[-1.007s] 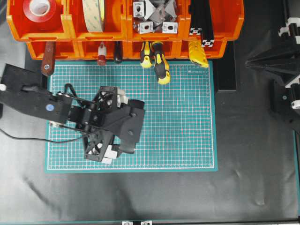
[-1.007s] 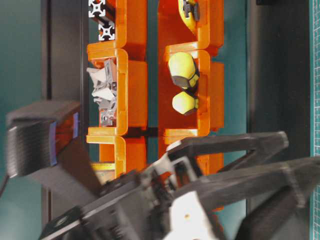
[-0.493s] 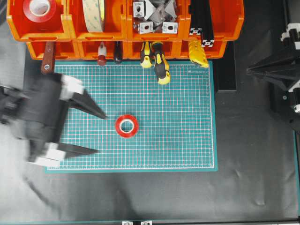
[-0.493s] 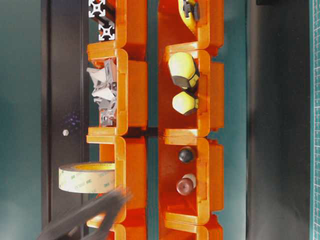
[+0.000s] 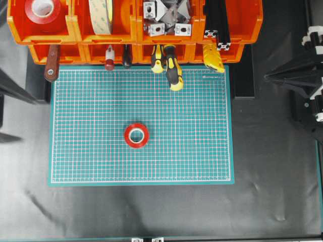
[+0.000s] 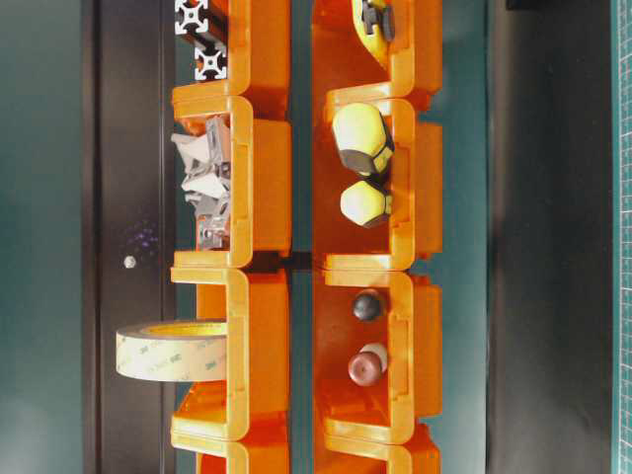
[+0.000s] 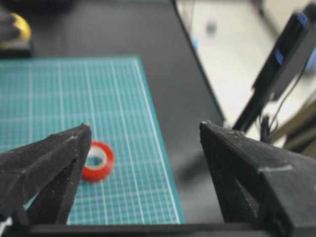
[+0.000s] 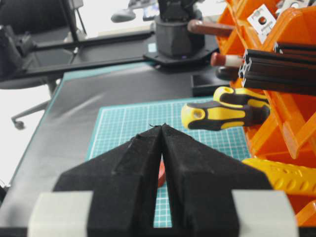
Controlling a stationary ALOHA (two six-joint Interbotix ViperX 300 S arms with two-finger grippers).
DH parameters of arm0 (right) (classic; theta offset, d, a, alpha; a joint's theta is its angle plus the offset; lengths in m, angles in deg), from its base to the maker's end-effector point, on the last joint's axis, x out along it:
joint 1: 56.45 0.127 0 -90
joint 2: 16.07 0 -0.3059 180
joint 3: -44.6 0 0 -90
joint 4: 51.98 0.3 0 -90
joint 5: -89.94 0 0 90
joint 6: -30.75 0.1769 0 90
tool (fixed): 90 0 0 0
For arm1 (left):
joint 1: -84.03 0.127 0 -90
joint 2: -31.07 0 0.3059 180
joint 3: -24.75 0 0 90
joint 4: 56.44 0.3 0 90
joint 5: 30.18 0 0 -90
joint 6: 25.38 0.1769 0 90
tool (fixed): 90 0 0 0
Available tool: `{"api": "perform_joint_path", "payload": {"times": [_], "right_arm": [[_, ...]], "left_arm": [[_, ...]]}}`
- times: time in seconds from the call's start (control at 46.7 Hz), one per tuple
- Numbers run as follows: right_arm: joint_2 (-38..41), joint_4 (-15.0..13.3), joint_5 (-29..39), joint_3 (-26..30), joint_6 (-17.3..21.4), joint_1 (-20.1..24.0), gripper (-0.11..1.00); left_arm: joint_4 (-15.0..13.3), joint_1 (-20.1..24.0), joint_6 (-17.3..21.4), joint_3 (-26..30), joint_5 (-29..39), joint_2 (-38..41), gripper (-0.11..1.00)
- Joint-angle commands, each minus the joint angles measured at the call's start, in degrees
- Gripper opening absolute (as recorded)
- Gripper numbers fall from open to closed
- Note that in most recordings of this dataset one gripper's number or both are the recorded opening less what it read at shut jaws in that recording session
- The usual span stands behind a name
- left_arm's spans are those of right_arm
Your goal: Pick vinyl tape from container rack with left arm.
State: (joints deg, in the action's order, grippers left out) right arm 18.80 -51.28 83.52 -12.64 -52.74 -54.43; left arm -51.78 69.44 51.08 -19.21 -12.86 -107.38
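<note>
While the left hand (image 7: 143,143) gapes empty, the container rack (image 5: 75,27) holds one vinyl tape (image 5: 42,10).

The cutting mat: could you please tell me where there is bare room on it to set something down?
The cutting mat is bare on either side of the red vinyl tape, which lies near its middle, and along its lower edge. It is crowded at the top edge, where the yellow-and-black screwdrivers and other handles overhang from the orange container rack.
</note>
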Motion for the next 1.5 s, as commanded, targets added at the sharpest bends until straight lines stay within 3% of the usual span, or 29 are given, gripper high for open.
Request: {"api": "perform_joint_path", "payload": {"times": [0.0,0.129,0.321,0.536,0.922,1.329,1.479], "right_arm": [[0.7,0.1,-0.5,1.8,0.0,-0.1,0.00],[0.6,0.1,-2.5,1.8,-0.2,1.2,0.00],[0.7,0.1,-3.3,1.6,-0.1,2.3,0.00],[0.4,0.1,-4.6,1.7,-0.3,2.5,0.00],[-0.3,-0.3,-6.3,1.4,-0.8,2.5,0.00],[0.3,-0.3,-3.8,0.2,-0.1,2.1,0.00],[-0.3,-0.3,-3.2,0.5,-0.6,2.1,0.00]], "left_arm": [[-0.1,0.6,0.4,-1.0,-0.3,-4.4,0.85],[-0.1,2.8,0.0,-2.5,-0.3,-9.5,0.85],[-0.1,6.7,0.0,-3.8,-0.7,-11.0,0.85],[-0.1,6.8,-2.2,-5.2,-5.5,-8.3,0.85],[-0.1,6.8,-3.8,-5.6,-5.8,-8.6,0.85],[-0.1,5.9,-2.3,-6.5,-5.6,-11.3,0.85],[-0.1,5.7,1.0,-6.7,-5.2,-11.6,0.85]]}}
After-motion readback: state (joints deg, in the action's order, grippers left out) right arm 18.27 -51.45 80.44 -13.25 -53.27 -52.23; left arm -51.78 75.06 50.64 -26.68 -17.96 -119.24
